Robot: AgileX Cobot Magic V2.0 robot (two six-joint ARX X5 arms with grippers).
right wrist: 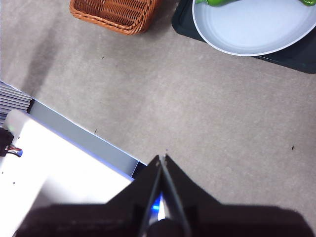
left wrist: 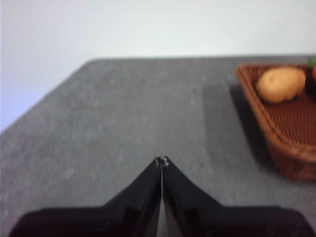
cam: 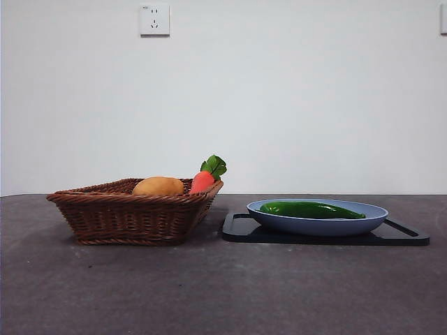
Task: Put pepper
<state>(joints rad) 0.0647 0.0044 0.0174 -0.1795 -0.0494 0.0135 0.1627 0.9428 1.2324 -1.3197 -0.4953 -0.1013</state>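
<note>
The glossy dark-green pepper (cam: 311, 209) lies in the blue plate (cam: 318, 224), which rests on a black tray (cam: 241, 229) at the right of the table. In the right wrist view only the pepper's ends (right wrist: 217, 2) show at the picture's top edge. My left gripper (left wrist: 162, 161) is shut and empty over bare table beside the basket (left wrist: 284, 123). My right gripper (right wrist: 162, 158) is shut and empty over bare table, well short of the plate. Neither gripper shows in the front view.
A brown wicker basket (cam: 126, 213) stands left of the tray and holds a tan potato (cam: 158, 186) and an orange-red carrot with green leaves (cam: 204, 179). The table's edge and a white surface (right wrist: 54, 168) lie near the right gripper.
</note>
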